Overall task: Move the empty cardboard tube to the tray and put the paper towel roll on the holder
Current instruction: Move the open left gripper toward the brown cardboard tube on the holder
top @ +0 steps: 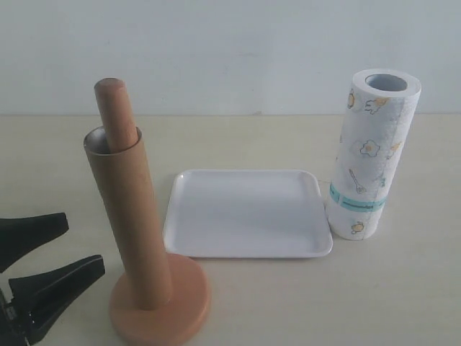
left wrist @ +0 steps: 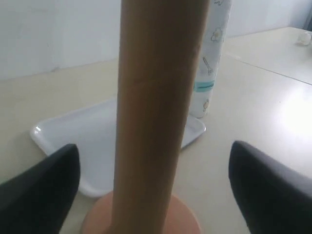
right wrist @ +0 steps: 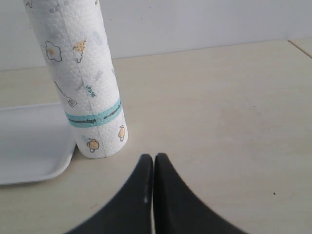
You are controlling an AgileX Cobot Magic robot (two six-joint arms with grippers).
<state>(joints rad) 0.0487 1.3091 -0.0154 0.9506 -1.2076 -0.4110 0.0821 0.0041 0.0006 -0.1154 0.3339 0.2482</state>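
The empty cardboard tube [top: 132,216] stands slipped over the holder's dowel [top: 115,108], leaning a little, its foot on the round base [top: 169,310]. Left of it, my left gripper [top: 83,241] is open and apart from the tube. In the left wrist view the tube [left wrist: 156,117] fills the gap between the spread fingers [left wrist: 44,190] without touching either. The white tray [top: 248,213] lies bare in the middle. At its right edge the paper towel roll [top: 371,151] stands upright. My right gripper [right wrist: 154,157] is shut on nothing, above the table and well short of the roll.
Everything rests on a pale table [top: 403,288] with a white wall [top: 230,50] behind it. A seam [left wrist: 273,70] to another tabletop runs beyond the roll in the left wrist view, with a small white object [left wrist: 304,38] at the far edge.
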